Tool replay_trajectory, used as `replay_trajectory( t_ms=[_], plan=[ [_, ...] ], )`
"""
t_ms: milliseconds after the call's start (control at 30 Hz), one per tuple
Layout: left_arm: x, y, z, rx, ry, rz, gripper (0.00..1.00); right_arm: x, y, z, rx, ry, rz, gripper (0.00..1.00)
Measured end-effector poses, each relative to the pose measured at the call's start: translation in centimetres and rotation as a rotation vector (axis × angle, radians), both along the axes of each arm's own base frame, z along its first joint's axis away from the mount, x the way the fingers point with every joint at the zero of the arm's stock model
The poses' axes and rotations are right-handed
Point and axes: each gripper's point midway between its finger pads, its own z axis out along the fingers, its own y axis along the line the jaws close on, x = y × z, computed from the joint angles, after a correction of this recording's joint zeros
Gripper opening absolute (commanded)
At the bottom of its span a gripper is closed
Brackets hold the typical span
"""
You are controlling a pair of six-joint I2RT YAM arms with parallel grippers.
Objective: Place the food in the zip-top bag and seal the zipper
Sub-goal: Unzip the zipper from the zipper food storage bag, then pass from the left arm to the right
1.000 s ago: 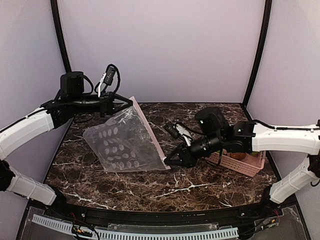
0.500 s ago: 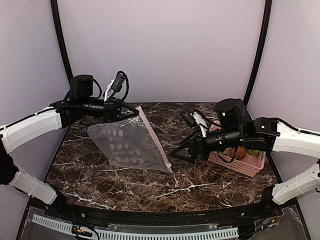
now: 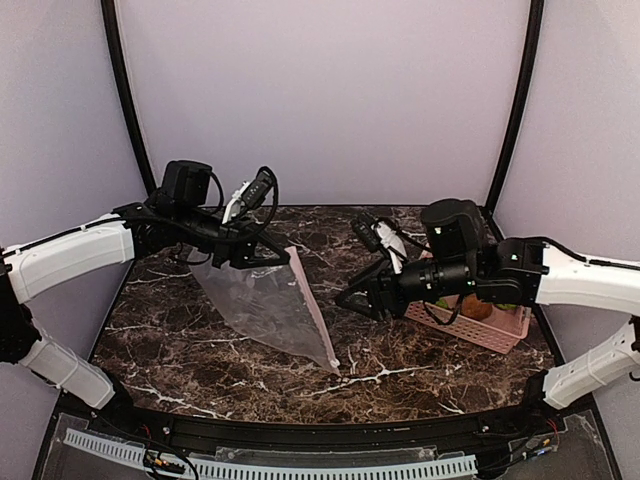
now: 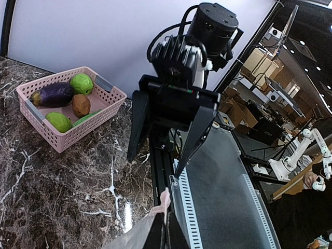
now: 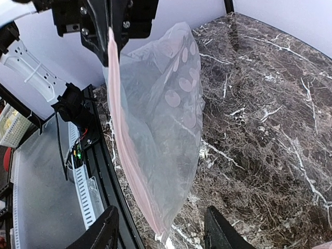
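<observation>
Zip-top bag is held by one corner in the clamped left gripper, apparently so the zipper is presented to the spread right gripper.

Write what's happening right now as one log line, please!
left jaws: shut on zip-top bag, top corner | right jaws: open, off the bag | bag: empty, hanging | food: in pink basket

The right arm is hiding much of the pink basket from you overhead; the wrist view's edge is cropping the left pincer and zip-top bag.
</observation>
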Motion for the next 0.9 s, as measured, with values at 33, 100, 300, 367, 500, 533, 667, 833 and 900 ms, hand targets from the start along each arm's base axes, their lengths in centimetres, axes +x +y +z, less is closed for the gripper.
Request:
replay_trajectory(
  t_ms=[33, 100, 300, 367, 500, 533, 667, 833, 900],
  plan=[
    [0.0, 0.0, 0.0, 0.0, 0.0, -0.001, 0.01, 0.0, 0.5, -0.8, -0.014, 0.013, 0.008, 0.49],
    [-0.1, 0.0, 0.0, -0.001, 0.001, -0.004, 0.01, -0.1, 1.1, -1.9, -0.034, 0.029, 0.022, 0.46],
    [-0.1, 0.0, 0.0, 0.0, 0.002, -0.004, 0.01, 0.0, 1.9, -3.4, -0.06, 0.048, 0.042, 0.41],
    [-0.1, 0.0, 0.0, 0.0, 0.003, -0.004, 0.01, 0.0, 2.1, -3.3, -0.056, 0.048, 0.047, 0.4],
    [-0.1, 0.0, -0.1, 0.003, 0.007, -0.005, 0.01, -0.1, 2.4, -3.1, -0.047, 0.048, 0.059, 0.38],
    [-0.1, 0.1, -0.1, 0.004, 0.007, -0.005, 0.01, -0.1, 2.5, -3.2, -0.047, 0.05, 0.062, 0.38],
    [-0.1, 0.1, -0.1, 0.004, 0.007, -0.004, 0.01, -0.2, 2.8, -3.7, -0.054, 0.061, 0.078, 0.37],
    [-0.1, 0.1, -0.1, 0.006, 0.009, -0.004, 0.01, -0.4, 3.2, -4.7, -0.071, 0.071, 0.097, 0.34],
    [-0.1, 0.1, -0.1, 0.006, 0.009, -0.004, 0.01, -0.5, 3.3, -4.8, -0.073, 0.073, 0.104, 0.33]
  ],
)
